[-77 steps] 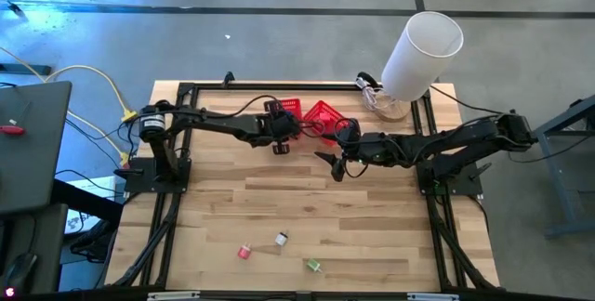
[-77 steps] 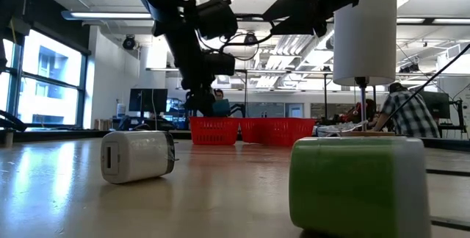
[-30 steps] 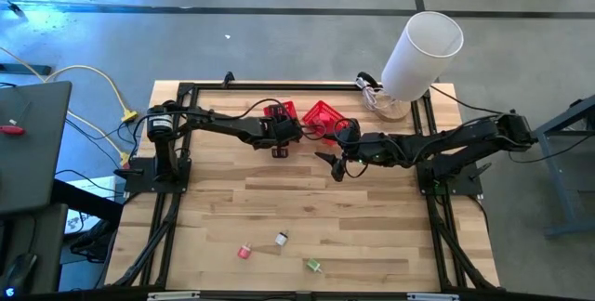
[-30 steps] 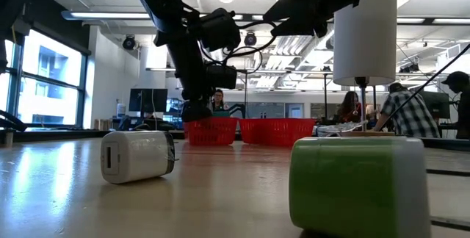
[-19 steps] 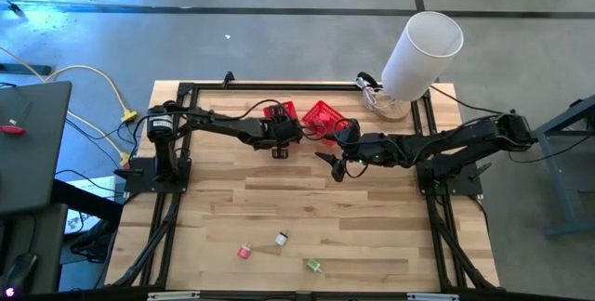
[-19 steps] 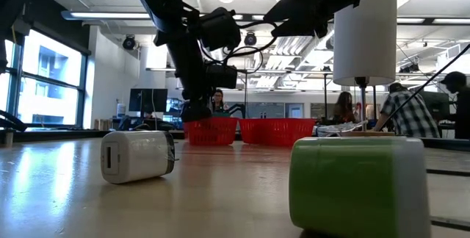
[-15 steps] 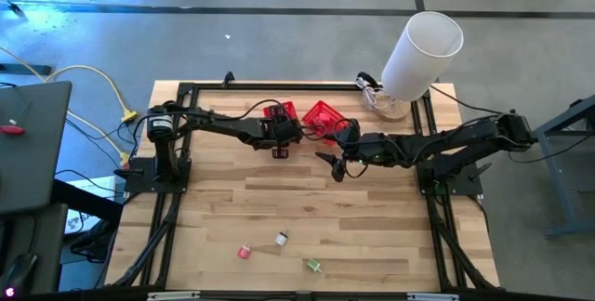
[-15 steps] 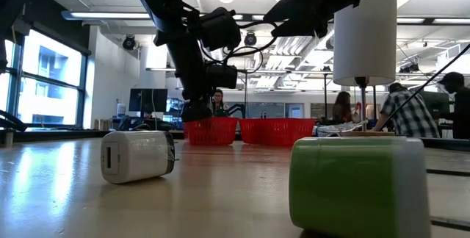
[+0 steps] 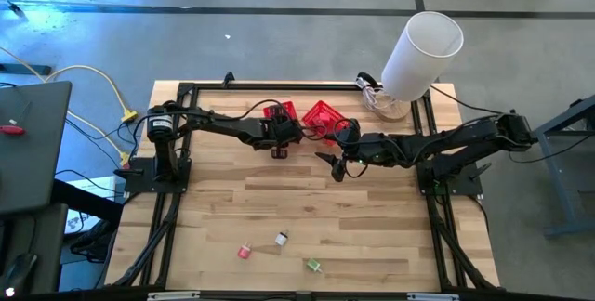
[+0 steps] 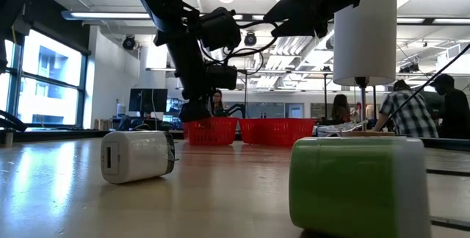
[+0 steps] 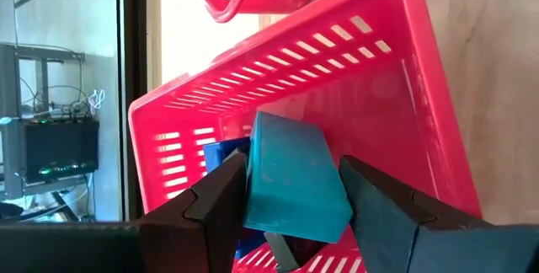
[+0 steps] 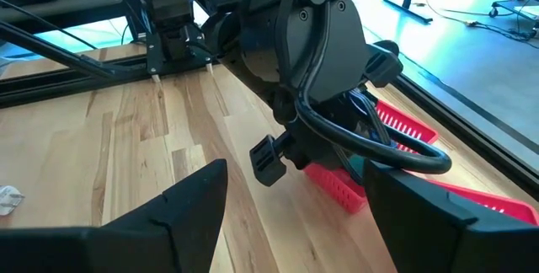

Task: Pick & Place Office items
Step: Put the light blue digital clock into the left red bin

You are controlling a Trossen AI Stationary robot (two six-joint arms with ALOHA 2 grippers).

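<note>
My left gripper [image 11: 293, 172] hangs over the left red mesh basket [image 11: 396, 88] near the table's far edge and is shut on a teal block [image 11: 295, 184]. A blue item [image 11: 221, 151] lies inside that basket. My right gripper [image 9: 335, 166] waits open above bare wood, just in front of the right basket. Three tiny items lie on the wood near the near edge: a pink-red one [image 9: 244, 252], a whitish one [image 9: 282, 239] and a green one [image 9: 313, 266]. The low view shows the whitish item [image 10: 137, 156] and the green one [image 10: 358, 181] close up. My left gripper pinches the teal block by its two opposite long sides [image 11: 257, 180] between both fingers [image 11: 215, 210]. The fingers come from above, pointing down into the basket. The block sits over the basket's inside; whether it touches the floor of the basket I cannot tell.
A second red mesh basket [image 9: 321, 115] stands right beside the first. A big white cylinder [image 9: 423, 55] stands at the far right corner beside a coil of cable. Black frame rails run along the table's sides. People sit in the room beyond the table.
Over the last second both arms have kept still. Before that, my left gripper sank a little, over the left basket, still shut on the teal block.
</note>
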